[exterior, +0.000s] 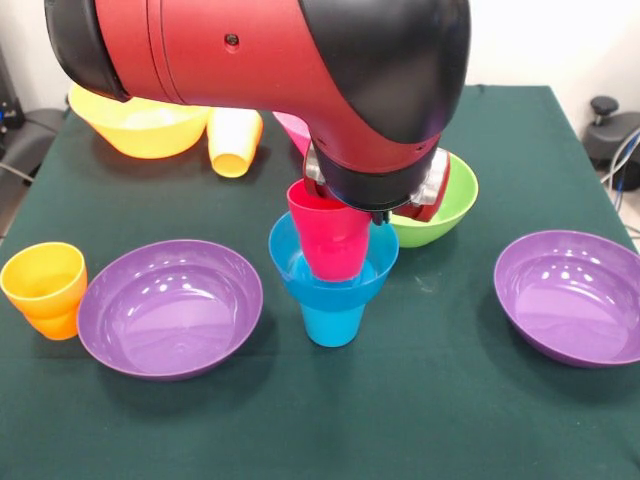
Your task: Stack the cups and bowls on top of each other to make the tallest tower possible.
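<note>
The red cup (328,238) sits upright in the blue bowl (333,272), directly under the end effector (378,205), whose grip I cannot tell

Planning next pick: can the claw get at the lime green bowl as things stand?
Probably yes. The lime green bowl sits open side up just behind the claw, nothing inside it visible. The claw sits at the red cup, so that comes first.

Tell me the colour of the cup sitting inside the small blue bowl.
Red, clearest in the front view.
</note>
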